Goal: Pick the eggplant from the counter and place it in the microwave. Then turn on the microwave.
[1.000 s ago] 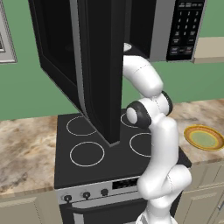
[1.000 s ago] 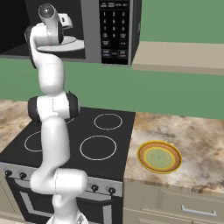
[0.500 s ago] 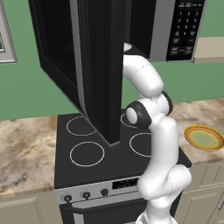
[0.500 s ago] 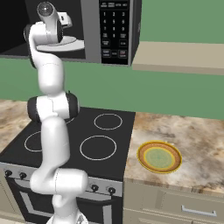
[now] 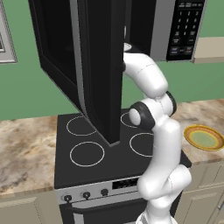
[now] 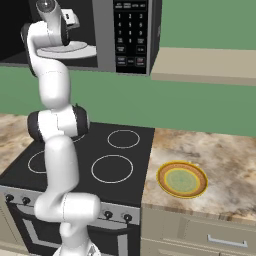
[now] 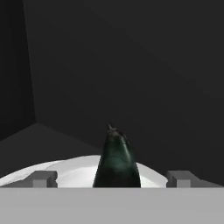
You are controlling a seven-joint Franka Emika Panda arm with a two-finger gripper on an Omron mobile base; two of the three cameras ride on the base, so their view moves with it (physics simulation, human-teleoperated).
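Hand view: eggplant (image 7: 116, 159) stands at bottom centre, tip up, on the white turntable (image 7: 78, 173) inside the dark microwave cavity. Gripper (image 7: 113, 178) fingertips (image 7: 43, 178) sit low at left and right of the frame, wide apart, w/ clear gaps to the eggplant on both sides; nothing clamped.

Right base view: microwave (image 6: 127, 35) in upper left, keypad facing the camera, cavity open. Arm reaches up into it; the white hand sits above the turntable (image 6: 75, 51) at upper left. Eggplant itself can't be made out here, behind the arm. Plate (image 6: 182, 179) lies on the table (image 6: 220, 160) at centre right, just beside the stove (image 6: 107, 160), well below the microwave.

Left base view: the open door (image 5: 94, 65) fills the upper centre and hides the cavity, so gripper and eggplant are blocked. Arm goes up behind the door edge. Keypad at upper right, stove (image 5: 100, 153) lower centre, plate (image 5: 204, 137) at right edge on the table (image 5: 26, 148), which also runs along the left side.
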